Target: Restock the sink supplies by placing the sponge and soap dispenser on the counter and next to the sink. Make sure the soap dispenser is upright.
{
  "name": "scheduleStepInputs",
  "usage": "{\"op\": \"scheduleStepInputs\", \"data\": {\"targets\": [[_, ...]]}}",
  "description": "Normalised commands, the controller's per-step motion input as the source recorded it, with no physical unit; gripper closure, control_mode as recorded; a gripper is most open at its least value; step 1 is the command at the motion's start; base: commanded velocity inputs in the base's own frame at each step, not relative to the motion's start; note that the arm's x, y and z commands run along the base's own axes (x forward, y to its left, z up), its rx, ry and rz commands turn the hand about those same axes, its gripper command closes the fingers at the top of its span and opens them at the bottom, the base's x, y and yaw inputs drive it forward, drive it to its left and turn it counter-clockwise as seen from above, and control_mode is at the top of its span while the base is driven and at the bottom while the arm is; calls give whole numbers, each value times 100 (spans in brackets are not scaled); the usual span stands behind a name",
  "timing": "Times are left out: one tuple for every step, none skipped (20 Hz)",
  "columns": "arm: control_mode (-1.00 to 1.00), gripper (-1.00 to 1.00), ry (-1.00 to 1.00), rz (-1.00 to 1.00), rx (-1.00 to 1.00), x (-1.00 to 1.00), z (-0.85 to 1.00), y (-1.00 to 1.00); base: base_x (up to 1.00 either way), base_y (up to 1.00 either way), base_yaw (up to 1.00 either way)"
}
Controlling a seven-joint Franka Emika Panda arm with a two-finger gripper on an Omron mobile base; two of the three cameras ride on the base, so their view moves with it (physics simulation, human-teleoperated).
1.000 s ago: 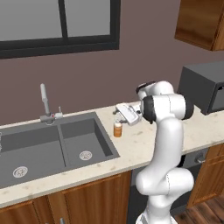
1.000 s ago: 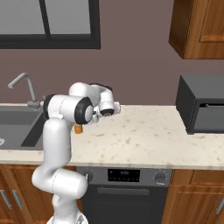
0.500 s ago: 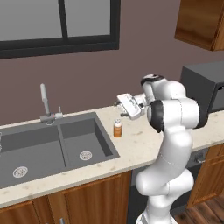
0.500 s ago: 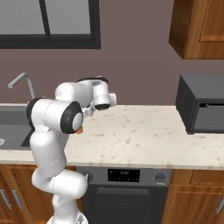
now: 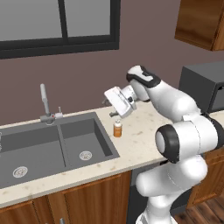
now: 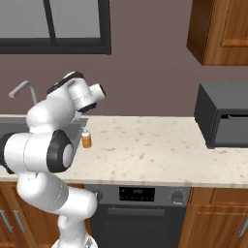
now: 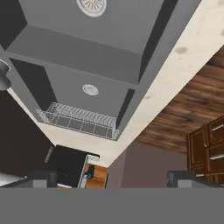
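Already upright: small orange-amber cylindrical soap dispenser (image 5: 117, 129) with pale pump top, standing on the cream-beige speckled stone counter (image 5: 144, 140), just beside the right rim of the dark grey double-basin sink (image 5: 52, 146). Seen again from the right base view at the counter's left end (image 6: 86, 139), apart from the arm. Looks like the bottle half of the job is settled, judging by its stance and spot.

Raised above and a little behind the bottle: white arm's two-finger gripper (image 5: 112, 105), not touching it. Spread wide and carrying nothing, with the two dark finger tips (image 7: 43, 177) far apart at the bottom of the hand view and no object between them. Pointed across the sink basins and round metal drains (image 7: 91, 89) toward a wire dish rack (image 7: 78, 120) at the far end.

Left to do, by this reckoning: the bright green and yellow sponge, whose place cannot be told from these pictures. Needs finding, fetching, and laying on the worktop near the basin.
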Motion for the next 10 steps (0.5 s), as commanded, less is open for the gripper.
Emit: {"op": "scheduleStepInputs", "data": {"targets": [[-100, -100, -9, 0, -39, -40, 21, 47, 0, 0, 0], [-100, -100, -11, 6, -38, -34, 7, 34, 0, 0, 0], [-100, -100, -15, 11, -34, -29, 0, 21, 0, 0, 0], [-100, -100, -16, 18, -32, -29, 0, 1, 0, 0, 0], [-100, -100, -17, 23, -29, -26, 0, 0, 0, 0, 0], [-100, -100, -19, 27, -26, -22, -1, 0, 0, 0, 0], [-100, -100, -21, 34, -22, -22, -11, -6, 0, 0, 0], [-100, -100, -23, 39, -17, -20, -17, -17, 0, 0, 0], [-100, -100, -24, 41, -16, -22, -22, -25, 0, 0, 0], [-100, -100, -21, 41, -15, -21, -23, -30, 0, 0, 0]]}}
